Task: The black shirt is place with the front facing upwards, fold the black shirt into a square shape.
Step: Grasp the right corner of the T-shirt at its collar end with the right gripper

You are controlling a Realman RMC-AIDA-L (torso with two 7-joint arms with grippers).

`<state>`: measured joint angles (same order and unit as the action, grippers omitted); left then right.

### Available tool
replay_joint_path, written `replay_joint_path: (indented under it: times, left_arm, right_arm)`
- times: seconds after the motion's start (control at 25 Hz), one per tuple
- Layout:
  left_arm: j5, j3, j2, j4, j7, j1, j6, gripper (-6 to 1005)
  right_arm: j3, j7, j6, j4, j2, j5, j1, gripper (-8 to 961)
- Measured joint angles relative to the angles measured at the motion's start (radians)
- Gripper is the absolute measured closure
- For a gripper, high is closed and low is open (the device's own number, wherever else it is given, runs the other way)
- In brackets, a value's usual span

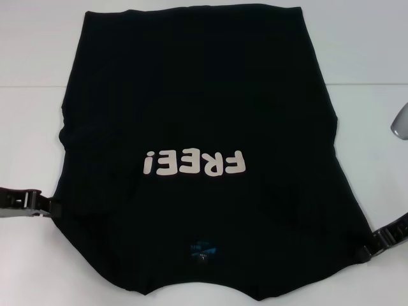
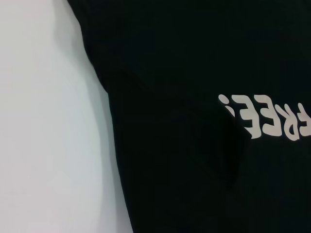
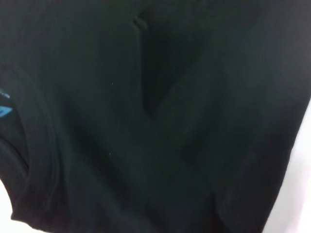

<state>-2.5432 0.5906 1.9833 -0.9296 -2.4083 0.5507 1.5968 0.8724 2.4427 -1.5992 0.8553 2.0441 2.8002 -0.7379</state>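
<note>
White, smooth tabletop fills the background and carries one large black soft-fabric short-sleeved T-shirt, spread flat across the middle with its printed front upward. White blocky "FREE!" lettering crosses the shirt's centre and reads upside down in the head view. Nearer the robot than the lettering, a small blue neck label sits just inside the collar; the hem lies at the far edge. Both sleeves appear tucked in, so the shirt's sides run fairly straight. Black left gripper touches the shirt's left edge, level with a point between lettering and label; whether it is released or clenched cannot be told. Black right gripper meets the shirt's right edge beside the label's level; its grasp likewise cannot be told. Right of the lettering, a shallow crease shows in the cloth.
</note>
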Motion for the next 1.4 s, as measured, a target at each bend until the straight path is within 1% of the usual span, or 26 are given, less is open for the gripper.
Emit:
replay_joint_path:
  times: [0.16, 0.36, 0.56, 0.84, 1.28, 1.4]
  left_arm:
    - [0.001, 0.0, 0.0, 0.0, 0.001, 0.001, 0.002, 960]
    - [0.002, 0.0, 0.0, 0.0, 0.001, 0.002, 0.002, 960]
    - [0.003, 0.0, 0.0, 0.0, 0.002, 0.003, 0.002, 960]
    - [0.012, 0.0, -0.001, 0.0, 0.002, 0.003, 0.002, 961]
    - [0.013, 0.0, -0.002, 0.0, 0.003, 0.005, 0.004, 961]
    - [0.014, 0.0, -0.002, 0.0, 0.01, 0.005, 0.007, 961]
  right_arm:
    - [0.009, 0.0, -0.001, 0.001, 0.005, 0.012, 0.0, 551]
    - [0.01, 0.0, -0.002, 0.002, 0.005, 0.013, -0.001, 785]
    - [0.01, -0.001, -0.002, 0.003, 0.005, 0.013, -0.003, 847]
    - [0.003, -0.001, -0.006, 0.035, 0.005, 0.007, 0.001, 866]
    - [-0.015, -0.002, -0.013, 0.04, 0.005, 0.001, 0.0, 916]
    - [-0.033, -0.011, -0.016, 0.041, -0.001, -0.024, -0.001, 916]
